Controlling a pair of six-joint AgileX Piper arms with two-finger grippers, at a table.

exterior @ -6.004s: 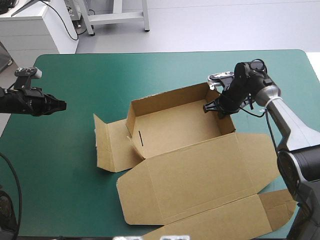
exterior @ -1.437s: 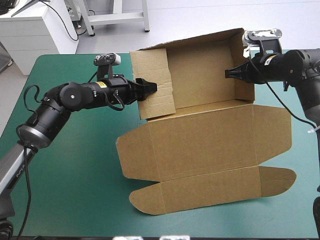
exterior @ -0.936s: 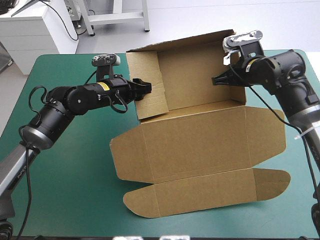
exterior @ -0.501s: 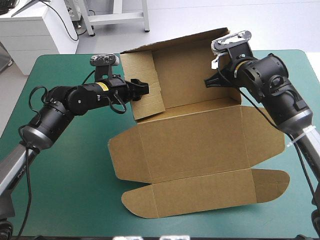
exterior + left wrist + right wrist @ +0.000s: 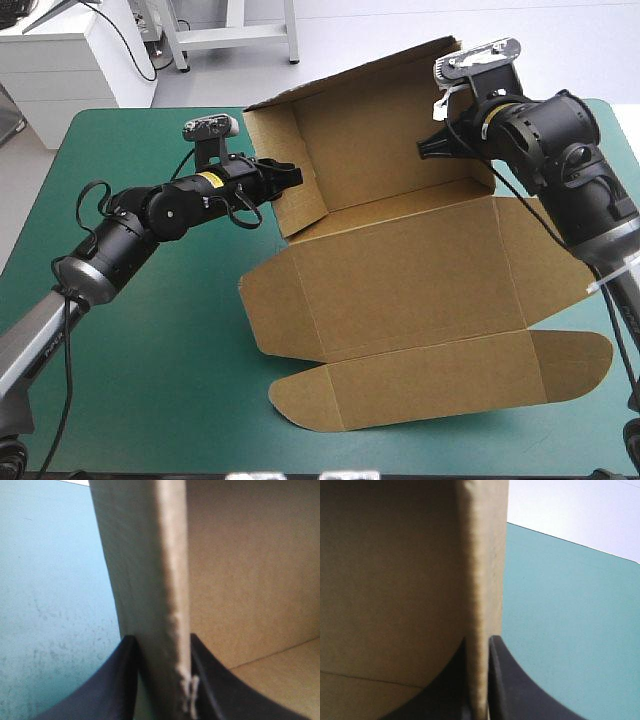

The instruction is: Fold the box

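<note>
The brown box [image 5: 400,290] lies mid-table with its tray tipped up at the back, open side facing the front. Its lid lies flat toward the front edge, a long rounded flap [image 5: 440,375] at its end. My left gripper [image 5: 288,178] reaches in from the left and its black fingers stand on both sides of the tray's left wall [image 5: 145,580]; the left gripper [image 5: 161,640] is still closing on that wall. My right gripper [image 5: 430,148] holds the tray's right wall, raised off the table. In its wrist view the right gripper [image 5: 479,640] pinches the wall's edge [image 5: 485,555].
Bare teal-green cover [image 5: 150,350] stretches left of the box and under the left arm. The tipped tray's upper rim [image 5: 350,75] stands over the table's far edge. The lid's right side reaches close to the table's right edge.
The box has slid to the right and its tray has tipped further up. The right gripper rose with the right wall. The left gripper's fingers have opened around the left wall and are now closing.
</note>
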